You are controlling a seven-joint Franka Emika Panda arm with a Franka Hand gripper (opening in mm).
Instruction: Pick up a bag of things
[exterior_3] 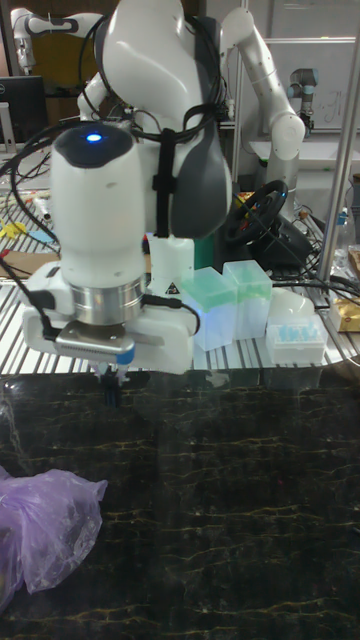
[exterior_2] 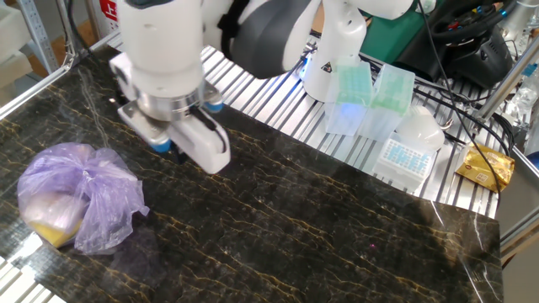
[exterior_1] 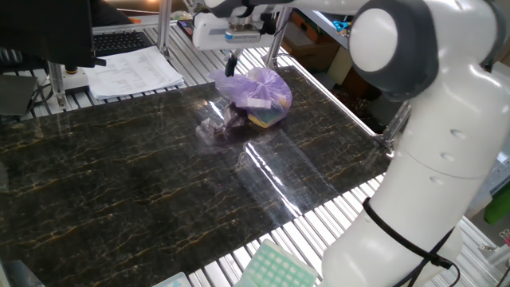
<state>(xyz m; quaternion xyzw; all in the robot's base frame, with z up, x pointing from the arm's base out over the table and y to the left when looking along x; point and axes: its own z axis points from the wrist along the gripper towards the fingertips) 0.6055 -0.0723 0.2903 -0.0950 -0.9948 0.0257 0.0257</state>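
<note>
Dark marble table (exterior_2: pixel 337 227): purple bag (exterior_2: pixel 72 198) lies below, beside raised claw (exterior_3: pixel 111 385); claw empty, fingers together.

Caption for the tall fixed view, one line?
Gripper hovers above the dark marble table, beside the purple bag at lower left.

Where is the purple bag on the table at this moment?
In one fixed view the purple bag lies at the far edge of the dark table, just below the gripper, with its reflection beside it.
</note>
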